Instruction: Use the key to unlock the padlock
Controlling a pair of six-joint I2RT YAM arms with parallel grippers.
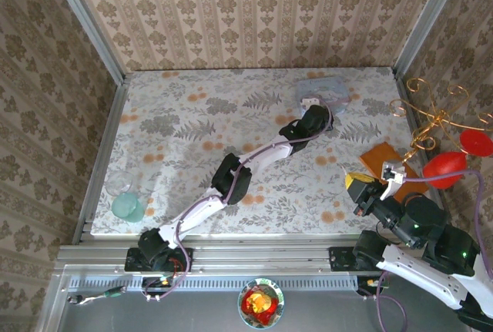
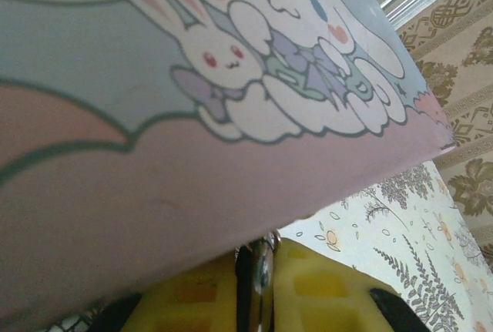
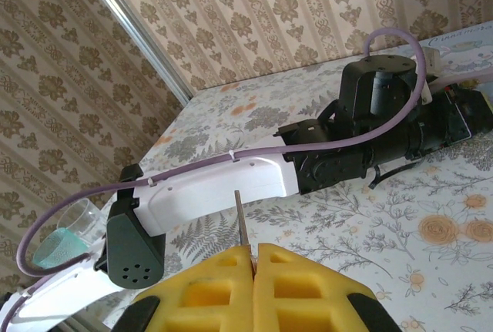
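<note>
In the left wrist view my left gripper [image 2: 262,253] is shut on the padlock [image 2: 259,274], a small dark block with a silvery shackle wedged between the yellow pads [image 2: 323,286]. It is pressed close under the pale blue cartoon tin [image 2: 231,78]. From above, the left gripper [image 1: 310,110] reaches to the back right of the table, right against the tin [image 1: 323,87]. My right gripper [image 3: 254,253] is shut on the key [image 3: 239,216], whose thin blade sticks up from the pads. The right gripper [image 1: 360,190] hovers near the table's front right, well apart from the padlock.
The left arm [image 3: 231,186] stretches diagonally across the table. An orange cloth [image 1: 385,159] and a gold wire stand with red balls [image 1: 443,164] sit at the right edge. A clear cup and a teal cup [image 1: 127,205] lie front left. A red-filled bowl [image 1: 260,303] rests below the rail.
</note>
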